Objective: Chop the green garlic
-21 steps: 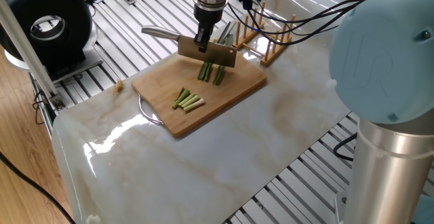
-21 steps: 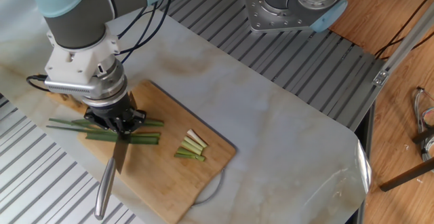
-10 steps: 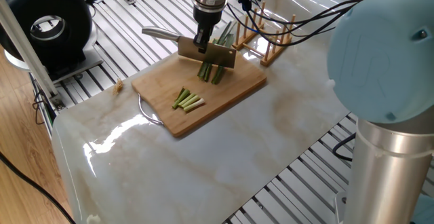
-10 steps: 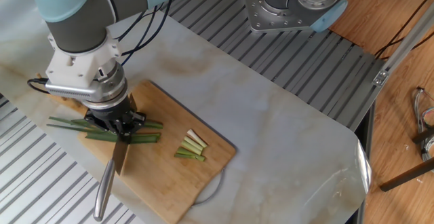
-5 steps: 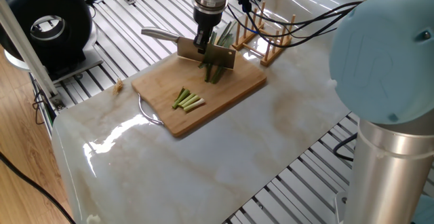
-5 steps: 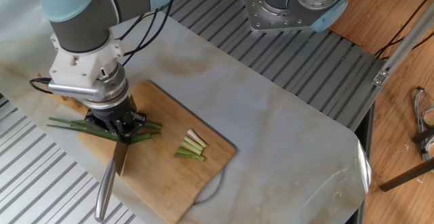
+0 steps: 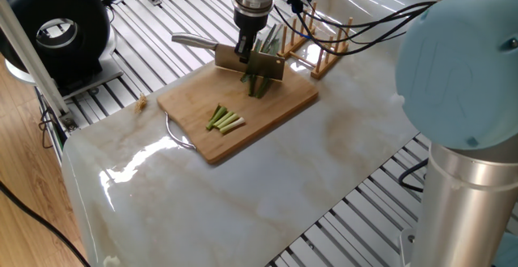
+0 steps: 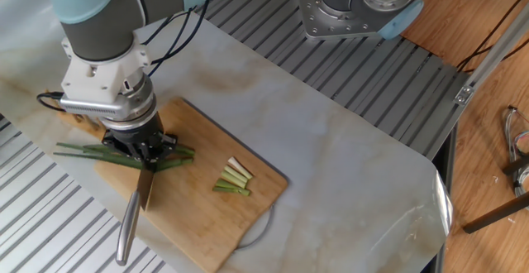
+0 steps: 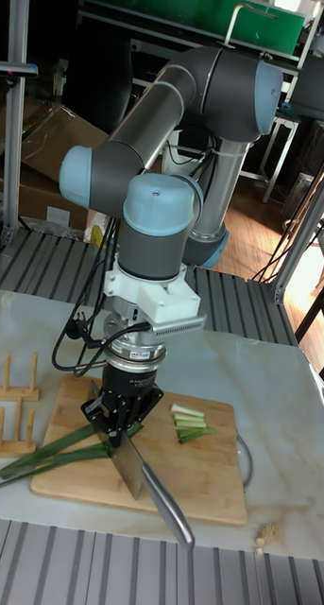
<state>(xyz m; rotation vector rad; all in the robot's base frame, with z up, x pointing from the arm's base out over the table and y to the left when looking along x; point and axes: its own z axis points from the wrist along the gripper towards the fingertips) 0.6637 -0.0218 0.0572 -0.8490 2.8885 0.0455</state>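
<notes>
My gripper (image 7: 243,54) (image 8: 142,152) (image 9: 119,431) points straight down and is shut on a knife (image 7: 252,64) (image 8: 137,200) (image 9: 130,464). The broad blade stands on edge across the green garlic (image 7: 261,85) (image 8: 83,151) (image 9: 48,458). Those long stalks lie on a wooden cutting board (image 7: 190,103) (image 8: 198,219) (image 9: 204,473), with the leafy ends reaching off its far side. Short stalk ends poke out past the blade. Several short cut pieces (image 7: 224,120) (image 8: 233,179) (image 9: 188,423), pale at one end, lie together nearer the board's middle.
A wooden peg rack (image 7: 325,52) (image 9: 10,397) stands just beyond the board. The board's wire handle (image 7: 175,133) sticks out over the marble top. A black round device (image 7: 57,28) sits off the table's far left corner. The arm's base (image 8: 355,4) is bolted beside the slab.
The gripper and knife have crept slightly along the stalks toward the leafy end. The stalk ends past the blade look shorter and a little skewed. The cut pieces have not moved.
</notes>
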